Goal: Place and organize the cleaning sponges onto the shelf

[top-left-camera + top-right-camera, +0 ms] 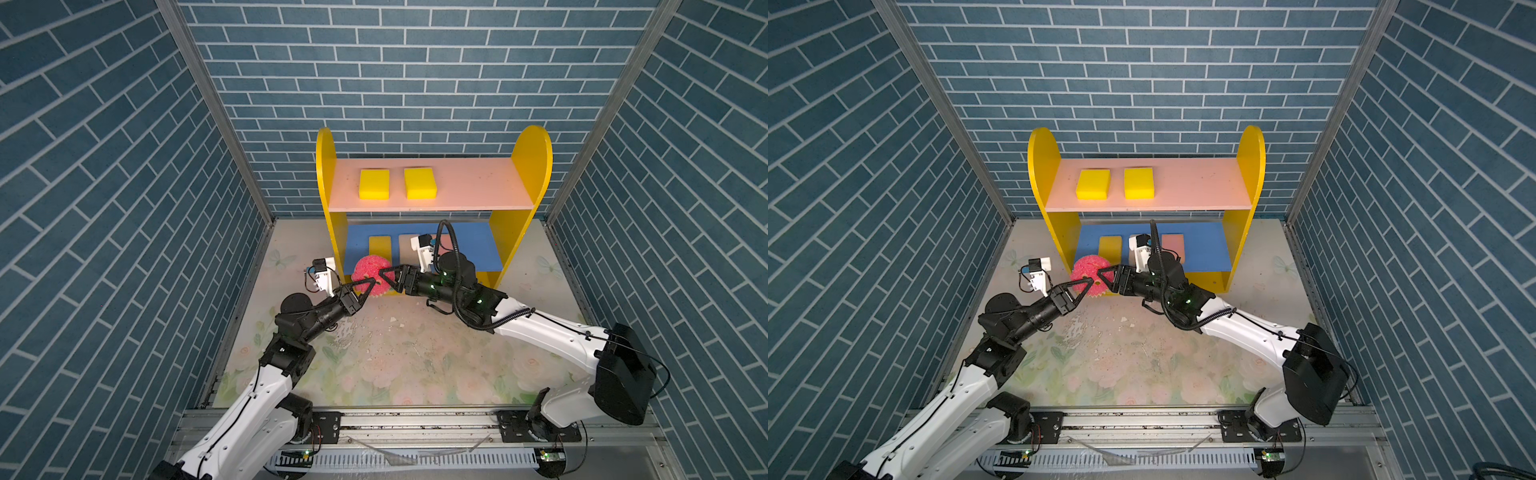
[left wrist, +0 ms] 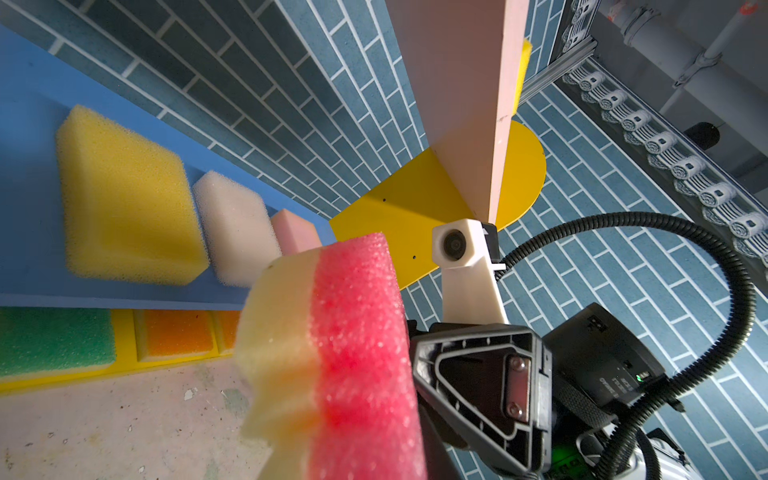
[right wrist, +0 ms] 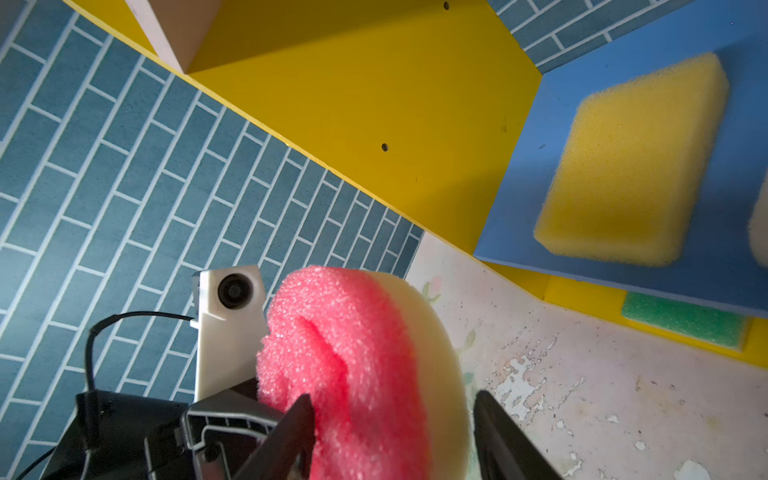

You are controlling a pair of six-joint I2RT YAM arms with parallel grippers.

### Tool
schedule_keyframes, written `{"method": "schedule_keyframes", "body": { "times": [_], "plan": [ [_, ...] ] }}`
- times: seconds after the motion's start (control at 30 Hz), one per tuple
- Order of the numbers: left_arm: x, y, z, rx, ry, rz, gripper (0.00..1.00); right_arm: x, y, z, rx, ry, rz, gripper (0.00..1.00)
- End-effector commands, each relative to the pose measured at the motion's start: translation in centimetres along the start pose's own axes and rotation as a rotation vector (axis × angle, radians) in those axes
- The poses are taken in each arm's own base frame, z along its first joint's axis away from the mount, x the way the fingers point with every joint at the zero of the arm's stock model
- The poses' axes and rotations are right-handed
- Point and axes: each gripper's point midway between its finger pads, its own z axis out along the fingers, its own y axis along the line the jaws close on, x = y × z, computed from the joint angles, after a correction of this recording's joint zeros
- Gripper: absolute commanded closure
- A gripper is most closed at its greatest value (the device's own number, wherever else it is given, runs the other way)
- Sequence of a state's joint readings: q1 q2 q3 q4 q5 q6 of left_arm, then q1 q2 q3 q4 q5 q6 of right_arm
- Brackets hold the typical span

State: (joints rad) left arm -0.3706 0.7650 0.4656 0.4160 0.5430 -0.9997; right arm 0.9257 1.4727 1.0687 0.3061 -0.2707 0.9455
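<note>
Sponges already sit on every level of the shelf (image 1: 532, 166): two yellow sponges (image 1: 374, 184) on the pink upper board (image 1: 469, 183); a porous yellow block (image 2: 124, 195), a cream block (image 2: 237, 228) and a pale pink block (image 2: 295, 230) on the blue middle board (image 1: 478, 245); a green block (image 2: 54, 338) and two orange blocks (image 2: 178, 332) on the yellow base. Only the round pink sponge (image 1: 368, 270) appears left to shelve. It is held just left of centre in both top views, before the shelf's lower left corner.

The left jaws are closed on its lower edge. The right jaws straddle its thickness, one sunk into the pink face, but whether they clamp it cannot be told. The disc stands on edge, pink face turned up and toward the frame's bottom, cream back toward the shelf. Being round, it has no long axis.
</note>
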Motion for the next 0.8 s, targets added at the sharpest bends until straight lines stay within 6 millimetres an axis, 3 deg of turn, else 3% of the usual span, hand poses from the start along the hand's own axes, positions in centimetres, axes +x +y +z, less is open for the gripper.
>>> {"method": "schedule_keyframes", "body": {
  "times": [0.0, 0.1, 0.33, 0.5, 0.57, 0.67, 0.77],
  "plan": [
    [-0.6, -3.4, -0.2, 0.105, 0.010, 0.053, 1.00, -0.1, 1.2, 0.6, -0.037, 0.003, 0.015, 0.41],
    [-0.4, -3.2, -0.1, 0.106, 0.019, 0.048, 1.00, -0.2, 1.3, 0.6, -0.042, -0.005, 0.012, 0.45],
    [-0.5, -3.0, 0.1, 0.103, 0.013, 0.036, 1.00, -0.2, 1.8, 1.2, -0.061, 0.017, -0.009, 0.67],
    [-0.4, -2.7, 0.2, 0.090, 0.016, 0.030, 1.00, -0.1, 2.1, 1.2, -0.070, 0.027, -0.019, 0.98],
    [-0.3, -2.3, 0.1, 0.075, 0.019, 0.025, 0.87, 0.0, 2.0, 1.1, -0.063, 0.033, -0.026, 1.00],
    [-0.2, -2.3, -0.1, 0.066, 0.019, 0.032, 0.48, -0.2, 1.9, 0.4, -0.034, 0.026, -0.047, 1.00],
    [-0.2, -2.3, -0.5, 0.039, 0.020, 0.068, 0.40, -0.8, 1.8, -1.1, 0.033, 0.012, -0.097, 1.00]
  ]
}}
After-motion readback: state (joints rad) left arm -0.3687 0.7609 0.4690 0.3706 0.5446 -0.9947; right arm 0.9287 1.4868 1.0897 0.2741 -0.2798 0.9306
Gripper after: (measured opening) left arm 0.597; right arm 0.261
